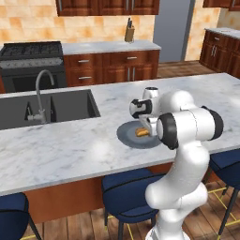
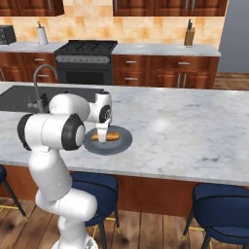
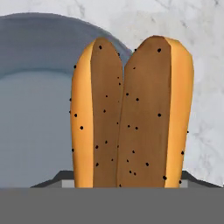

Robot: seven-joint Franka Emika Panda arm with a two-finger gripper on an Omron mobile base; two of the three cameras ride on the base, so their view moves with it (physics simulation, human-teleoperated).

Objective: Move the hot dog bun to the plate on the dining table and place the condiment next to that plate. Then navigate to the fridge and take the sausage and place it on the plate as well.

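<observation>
A seeded hot dog bun (image 3: pixel 131 113), split along its length, lies over the right part of a round grey plate (image 3: pixel 35 109) on the marble island counter. My gripper (image 3: pixel 127 183) stands straight above the plate (image 1: pixel 124 136), with its dark fingertips (image 3: pixel 59 180) pressed against the bun's near end on both sides, shut on it. From the left base the bun (image 1: pixel 141 132) shows under the white hand (image 1: pixel 149 126). From the right base the bun (image 2: pixel 111 136) sticks out to the right of the gripper (image 2: pixel 102 137), low on the plate (image 2: pixel 124 144).
A dark sink (image 1: pixel 47 110) with a curved faucet (image 1: pixel 42 93) is set into the counter to the left of the plate. Blue stools (image 1: pixel 126 192) (image 2: pixel 223 199) stand along the near edge. A stove (image 2: pixel 85 48) and a knife block (image 1: pixel 129 33) are on the back counter.
</observation>
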